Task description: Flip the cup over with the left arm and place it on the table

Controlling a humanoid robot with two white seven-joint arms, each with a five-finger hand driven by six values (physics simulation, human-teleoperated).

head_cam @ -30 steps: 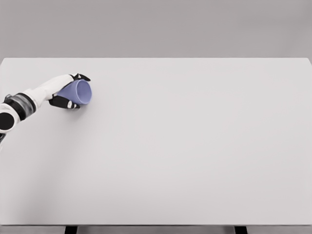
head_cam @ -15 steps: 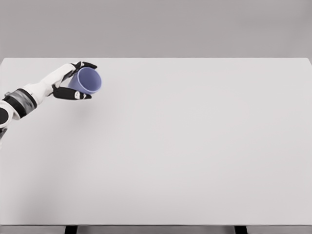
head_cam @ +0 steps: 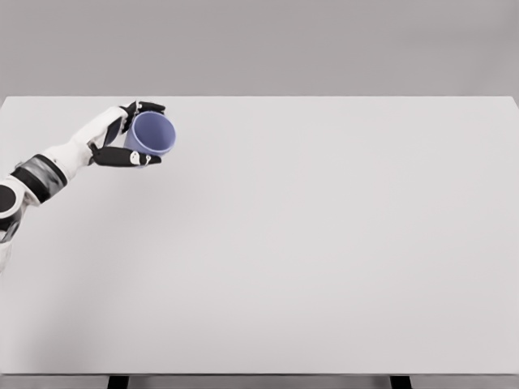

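Head view: wide white table [head_cam: 324, 259] fills most of pic, plain matte top. Far edge runs straight across the upper part; grey wall [head_cam: 259, 40] behind it, no detail. At the bottom, near edge of table w/ two dark legs [head_cam: 118, 381] just showing under it, one toward each near corner.

Left arm [head_cam: 49, 166] comes in from the left edge, white shell w/ a dark band at the wrist/forearm joint, reaching up & away toward the far-left corner of the table. Left hand [head_cam: 122, 138] has dark fingers closed round a blue cup [head_cam: 152, 134]: upper fingers [head_cam: 146, 107] wrap over the top of the cup, thumb [head_cam: 130, 157] lies under it, pointing right. Cup is held near the far-left corner, tilted on its side w/ the open mouth facing toward the camera & a bit right, so the inside shows. Can't tell for sure if cup clears the surface; a faint shadow sits below the hand. Right arm not visible in this view.
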